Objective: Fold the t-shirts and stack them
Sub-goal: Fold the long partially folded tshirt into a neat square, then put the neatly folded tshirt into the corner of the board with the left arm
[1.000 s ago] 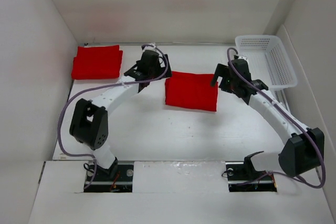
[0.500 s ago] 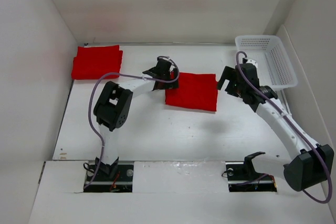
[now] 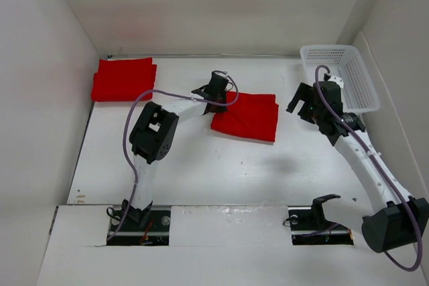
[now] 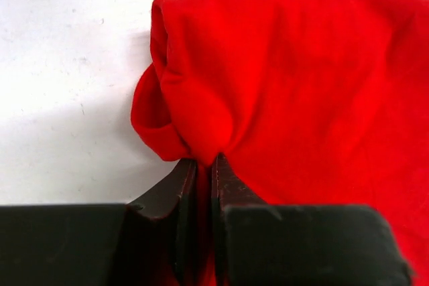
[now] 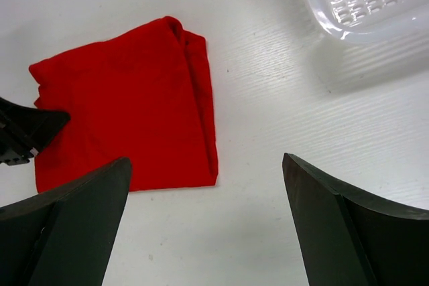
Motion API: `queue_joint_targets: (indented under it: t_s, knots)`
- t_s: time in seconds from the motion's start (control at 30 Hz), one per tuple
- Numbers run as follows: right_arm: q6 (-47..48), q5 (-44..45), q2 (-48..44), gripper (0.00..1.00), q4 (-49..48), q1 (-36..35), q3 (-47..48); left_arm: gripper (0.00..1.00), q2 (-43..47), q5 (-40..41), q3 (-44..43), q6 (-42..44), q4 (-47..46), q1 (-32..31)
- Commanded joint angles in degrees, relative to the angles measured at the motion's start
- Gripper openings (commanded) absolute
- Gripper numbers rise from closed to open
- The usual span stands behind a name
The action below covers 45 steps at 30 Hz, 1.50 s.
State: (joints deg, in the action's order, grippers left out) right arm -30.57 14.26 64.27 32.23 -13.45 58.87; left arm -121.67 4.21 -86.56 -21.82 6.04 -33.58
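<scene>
A folded red t-shirt (image 3: pixel 249 116) lies in the middle of the table, also seen as the red t-shirt (image 4: pixel 301 85) and the red t-shirt (image 5: pixel 127 122). My left gripper (image 3: pixel 221 95) is shut on its left edge, with cloth bunched between the fingers (image 4: pixel 184 192). A second folded red t-shirt (image 3: pixel 124 79) rests at the back left corner. My right gripper (image 3: pixel 303 102) hovers to the right of the middle shirt, open and holding nothing, its fingers (image 5: pixel 74 212) wide apart.
A white plastic basket (image 3: pixel 340 77) stands at the back right, its rim (image 5: pixel 335 28) just beyond the right gripper. White walls enclose the table on the left, back and right.
The left gripper moved right to the middle shirt's left edge and shut on it, bunching the cloth. The right arm drew back to the right, away from the shirt.
</scene>
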Motion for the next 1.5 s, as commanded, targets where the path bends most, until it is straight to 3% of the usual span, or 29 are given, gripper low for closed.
queue_joint_targets:
  t_s: [0.0, 0.13, 0.43, 0.87, 1.03, 1.47]
  knots:
    - [1.2, 1.2, -2.6, 1.00, 0.3, 1.1, -0.9, 0.00, -1.4, 1.7, -1.4, 1.9, 3.6, -0.1]
    - [2.3, 1.2, -3.9, 1.00, 0.3, 2.9, -0.9, 0.00, 5.1, 3.2, -1.4, 5.7, 2.4, 0.4]
    - [3.9, 2.3, -5.6, 1.00, 0.3, 5.4, -2.4, 0.00, 15.2, 1.1, -6.0, 17.9, 4.2, 10.1]
    - [3.9, 3.9, -3.3, 1.00, -0.2, 6.4, -2.4, 0.00, 13.2, -5.0, -25.6, 32.7, 16.5, 25.0]
    - [3.4, 5.2, -0.6, 1.00, -0.2, 6.9, -2.4, 0.00, 8.8, -4.3, -33.7, 38.1, 21.9, 27.4]
    - [2.4, 8.1, 2.7, 1.00, 1.1, 7.5, -1.9, 0.00, 7.1, 1.8, -39.4, 41.6, 22.5, 29.9]
